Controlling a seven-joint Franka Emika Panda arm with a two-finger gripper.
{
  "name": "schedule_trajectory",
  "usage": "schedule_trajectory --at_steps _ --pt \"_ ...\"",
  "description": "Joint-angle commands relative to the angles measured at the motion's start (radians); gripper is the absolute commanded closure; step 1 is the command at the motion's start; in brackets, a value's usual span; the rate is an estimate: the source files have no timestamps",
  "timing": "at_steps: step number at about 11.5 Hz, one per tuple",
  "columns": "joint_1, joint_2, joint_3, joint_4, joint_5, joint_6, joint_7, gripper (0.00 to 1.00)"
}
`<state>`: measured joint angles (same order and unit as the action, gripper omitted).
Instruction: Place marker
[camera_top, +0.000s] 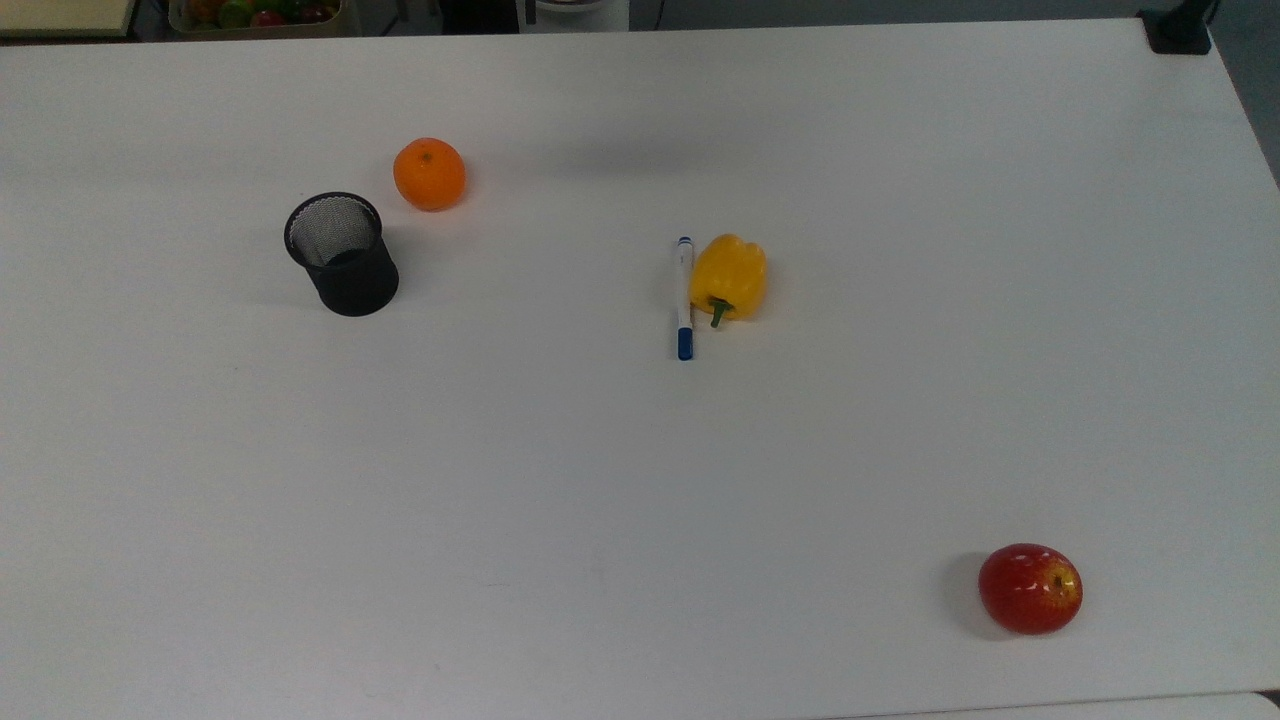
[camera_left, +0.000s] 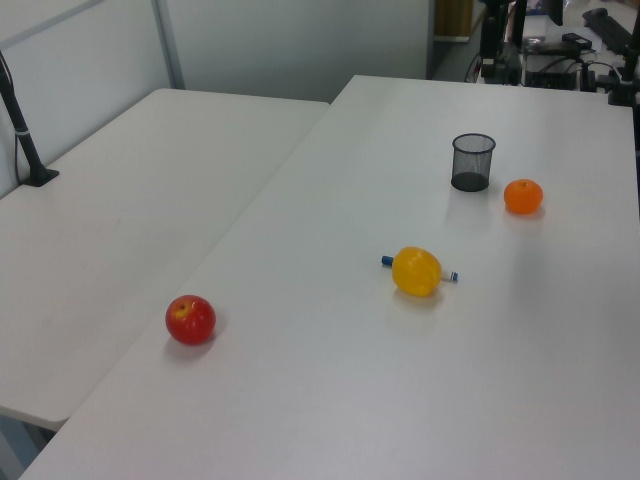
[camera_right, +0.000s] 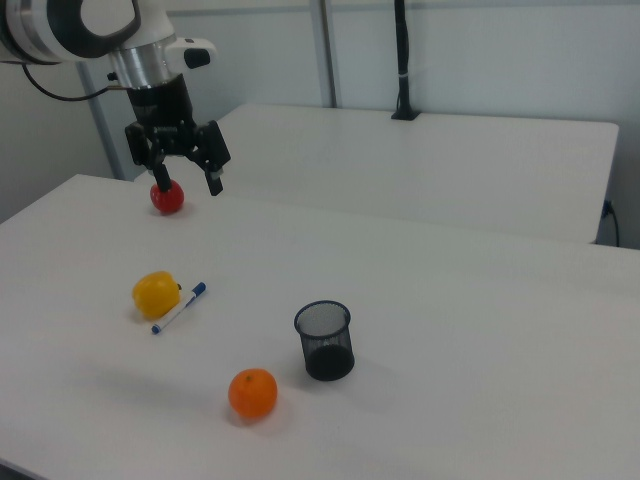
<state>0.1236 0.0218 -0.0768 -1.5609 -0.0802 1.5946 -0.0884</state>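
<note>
The marker (camera_top: 684, 297) is a slim white pen with a dark blue cap. It lies flat on the white table (camera_top: 640, 480), right against a yellow pepper (camera_top: 728, 278). In the left view the pepper (camera_left: 416, 271) covers its middle, so only the blue cap end of the marker (camera_left: 386, 261) and its far tip stick out. In the right view the marker (camera_right: 180, 308) lies beside the pepper (camera_right: 156, 295). My gripper (camera_right: 188, 185) hangs open in the air well above the table, up beyond the marker, with nothing between its fingers.
A black mesh cup (camera_top: 345, 255) stands upright toward the top view's left, with an orange (camera_top: 429, 174) just behind it. A red apple (camera_top: 1030, 588) sits near the top view's lower right corner. A second table (camera_left: 120, 200) adjoins on the left view's left.
</note>
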Motion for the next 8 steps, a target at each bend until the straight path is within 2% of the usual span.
schedule_trajectory --at_steps 1,5,6,8 --pt "0.02 0.0 -0.001 0.001 0.01 -0.005 0.027 0.0" --pt "0.022 0.001 -0.001 0.001 0.01 -0.002 0.029 0.0" --pt "0.024 0.001 0.0 -0.001 0.011 0.004 0.063 0.0" --pt "0.045 0.009 0.006 -0.001 0.017 0.014 0.224 0.0"
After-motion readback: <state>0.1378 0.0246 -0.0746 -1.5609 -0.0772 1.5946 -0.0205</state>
